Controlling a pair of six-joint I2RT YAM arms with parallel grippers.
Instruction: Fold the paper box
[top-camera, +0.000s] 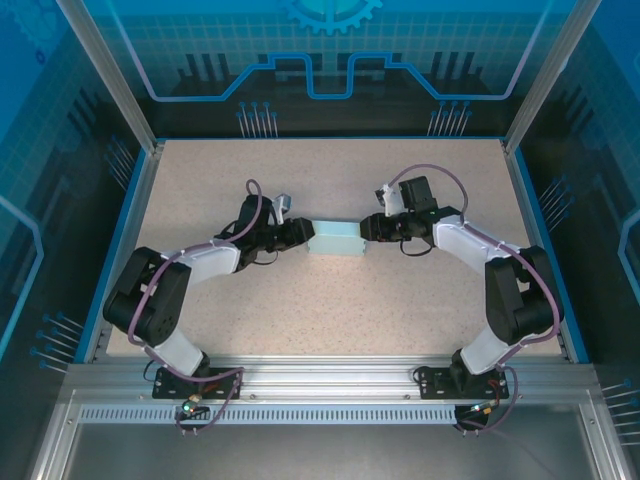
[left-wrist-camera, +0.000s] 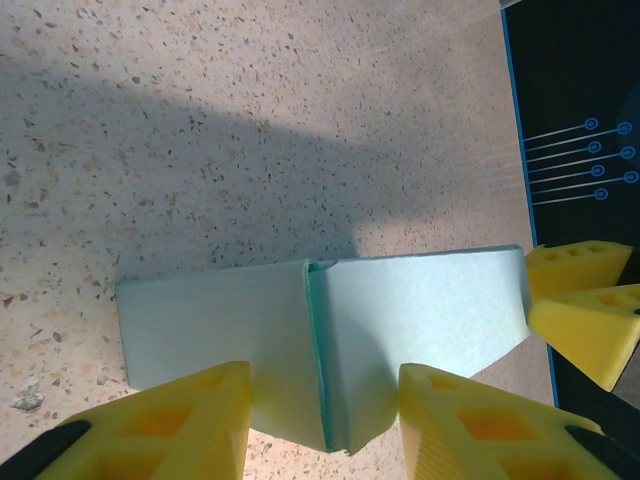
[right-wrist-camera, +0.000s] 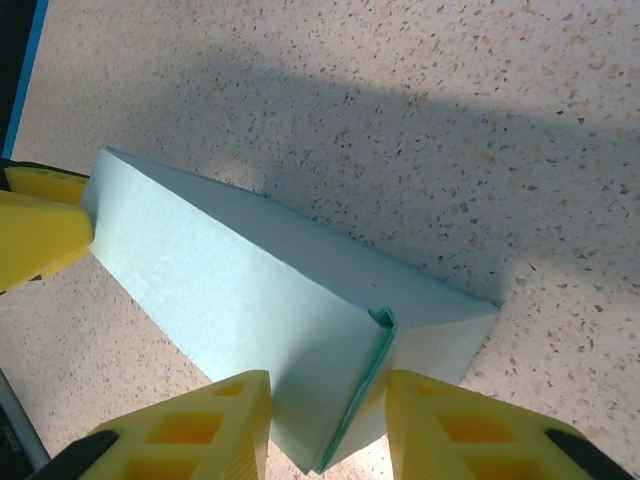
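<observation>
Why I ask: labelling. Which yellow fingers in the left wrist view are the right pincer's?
The right-edge pair, beyond the paper box, is the right pincer; the bottom pair is the left pincer.

Fixed above and behind the arm bases, the top camera looks down and forward across the table (top-camera: 330, 300), bases at 6 o'clock, the paper box (top-camera: 335, 238) small near centre between left gripper (top-camera: 303, 233) and right gripper (top-camera: 368, 228). Each wrist camera looks close along its own yellow fingers (left-wrist-camera: 180, 420) at one end of that box, catching the opposite gripper at 3 o'clock from the left wrist, 9 o'clock from the right
</observation>
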